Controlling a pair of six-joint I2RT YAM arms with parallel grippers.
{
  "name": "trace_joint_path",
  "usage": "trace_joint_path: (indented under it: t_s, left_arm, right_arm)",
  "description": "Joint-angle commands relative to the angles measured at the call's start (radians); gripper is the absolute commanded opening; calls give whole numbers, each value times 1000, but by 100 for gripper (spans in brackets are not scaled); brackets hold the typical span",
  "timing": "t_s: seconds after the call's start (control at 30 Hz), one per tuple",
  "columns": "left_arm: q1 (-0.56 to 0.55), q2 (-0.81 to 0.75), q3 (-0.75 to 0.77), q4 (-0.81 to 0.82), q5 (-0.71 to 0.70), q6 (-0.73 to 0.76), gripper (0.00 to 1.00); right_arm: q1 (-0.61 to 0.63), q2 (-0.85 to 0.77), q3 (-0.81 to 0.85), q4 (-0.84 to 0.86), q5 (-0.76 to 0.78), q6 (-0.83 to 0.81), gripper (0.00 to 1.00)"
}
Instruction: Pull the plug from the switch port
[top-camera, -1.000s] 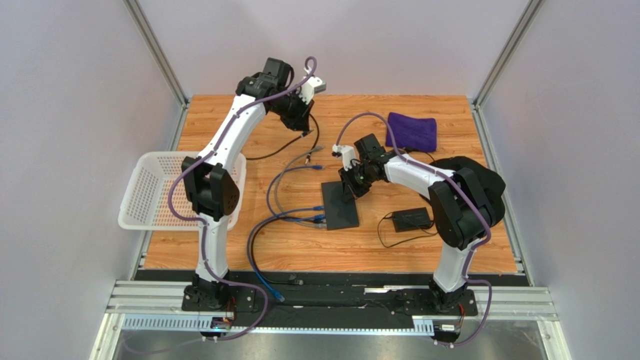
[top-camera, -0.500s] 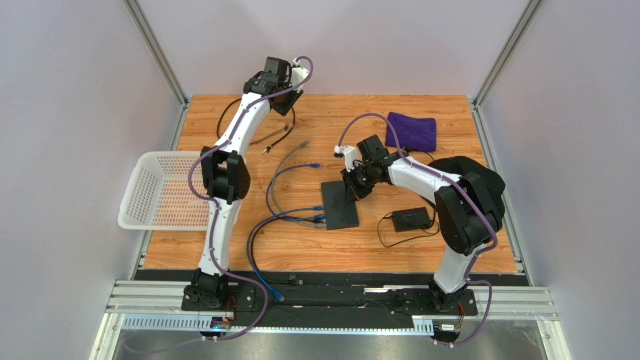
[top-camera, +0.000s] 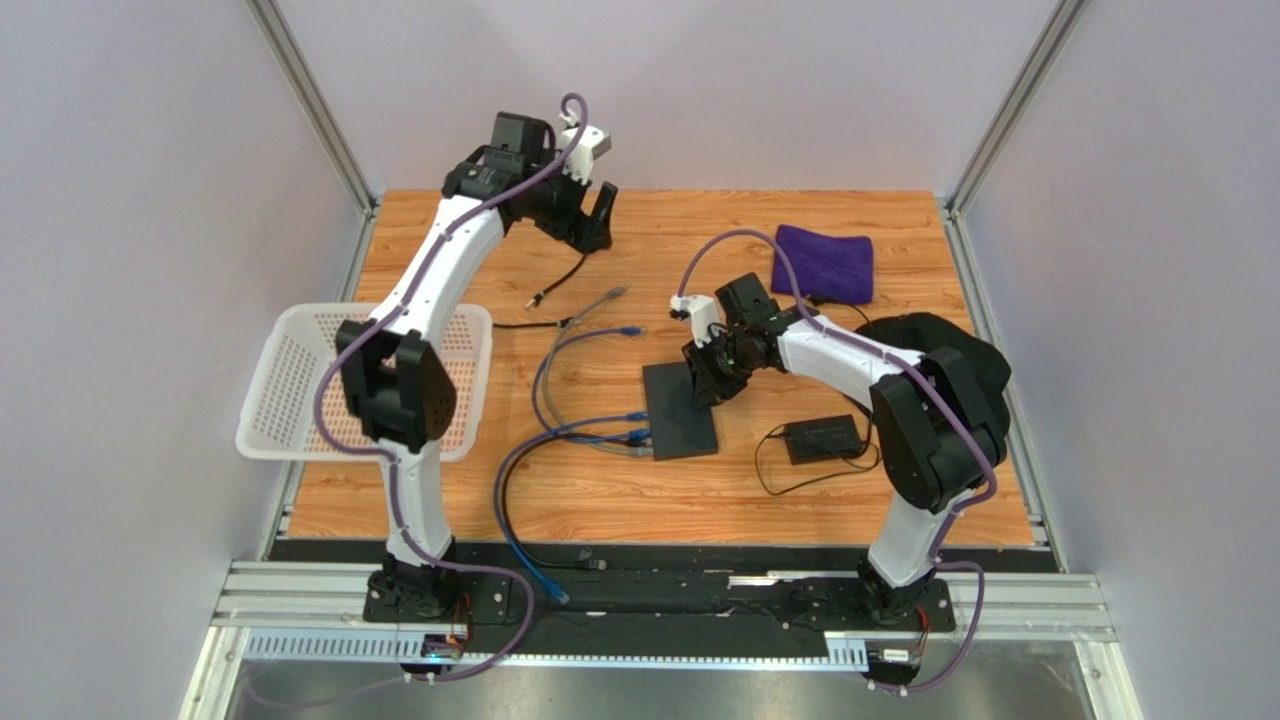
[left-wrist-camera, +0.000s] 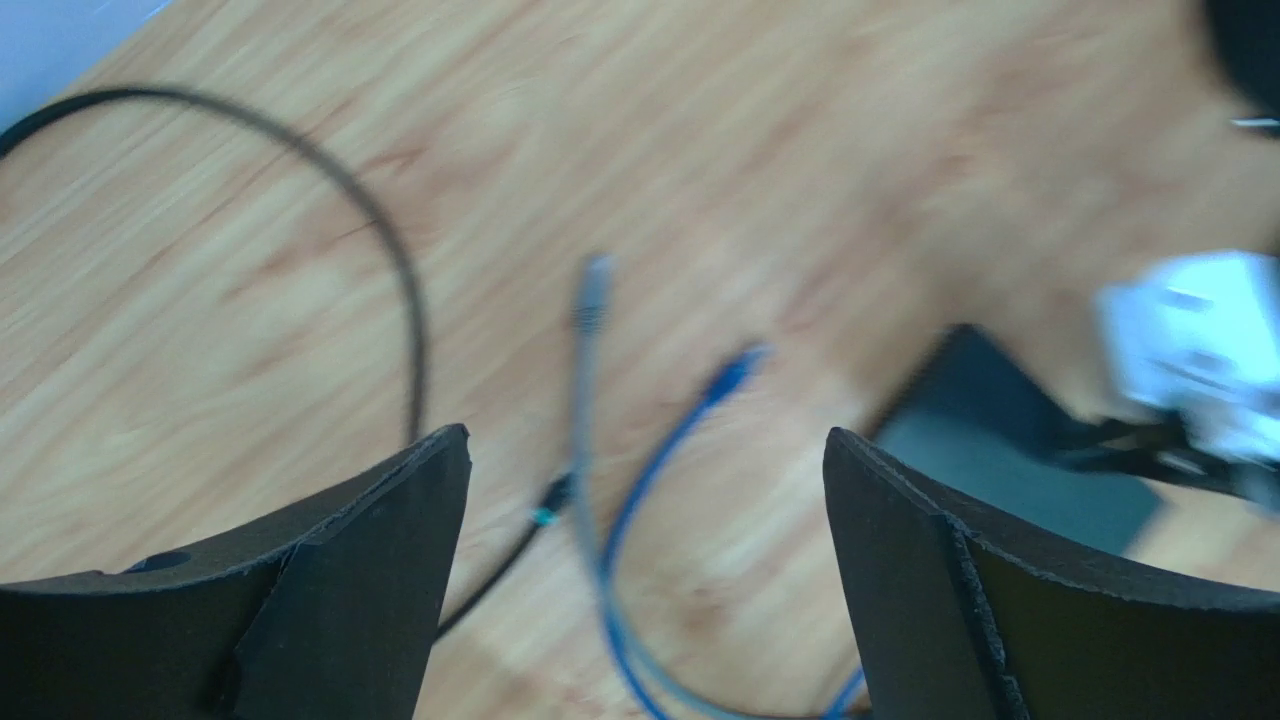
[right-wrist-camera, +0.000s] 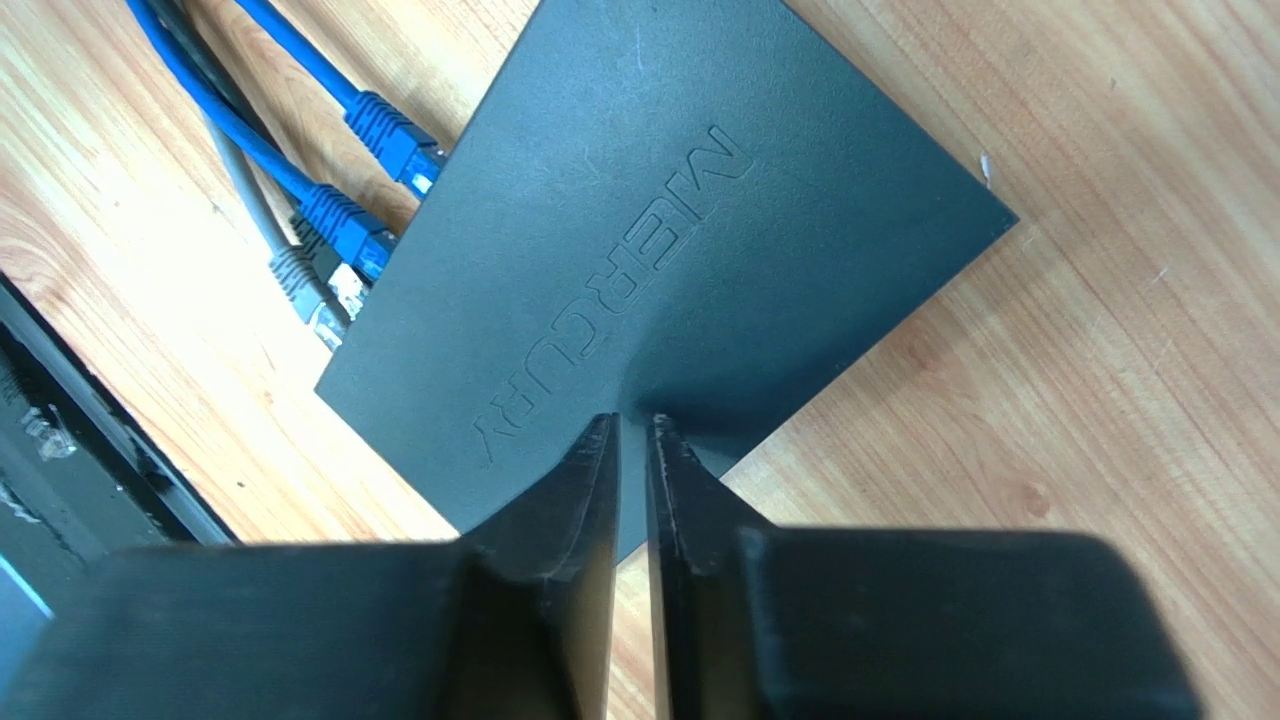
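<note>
We are resting our pressed-together right gripper (right-wrist-camera: 631, 428) on the switch (top-camera: 684, 428); its plugs (top-camera: 637, 438) are lying leftward, well apart from our spread left gripper (left-wrist-camera: 646, 450).

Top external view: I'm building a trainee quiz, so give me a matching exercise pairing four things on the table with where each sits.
1. white perforated plastic basket
2. folded purple cloth
3. flat matte-black rectangular switch
4. small black power brick

A. far right of the table
B. overhanging the left edge
C. table middle
D. right side, near half

Pairs: 1-B, 2-A, 3-C, 4-D.
</note>
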Motion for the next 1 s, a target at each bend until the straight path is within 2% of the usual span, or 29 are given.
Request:
trace_joint_path:
  t_s: [0.0,0.1,0.23,0.4,0.47,0.7,0.97]
  left_arm:
    - [-7,-188,-256,133,365,-137,96]
    - [-11,-215,-415,161,456,-176,96]
    - [-31,-212,-562,219,465,-190,92]
    - [-62,-177,-637,224,457,-196,81]
    - [-68,-145,-651,223,512,-158,78]
    - [-80,-27,-634,178,543,-104,73]
    - [-99,36,-613,163,542,-61,69]
  right_arm:
    - [4,-75,24,-2,-10,-49,28]
    - [4,-87,4,-16,-38,-60,39]
    - [4,-99,-33,-22,-84,-62,42]
    - [4,-106,-64,-1,-93,-48,34]
    - [4,-98,-67,1,-87,-52,31]
    - [5,-59,-85,13,-64,-59,24]
    - [14,-64,-95,25,-30,-49,17]
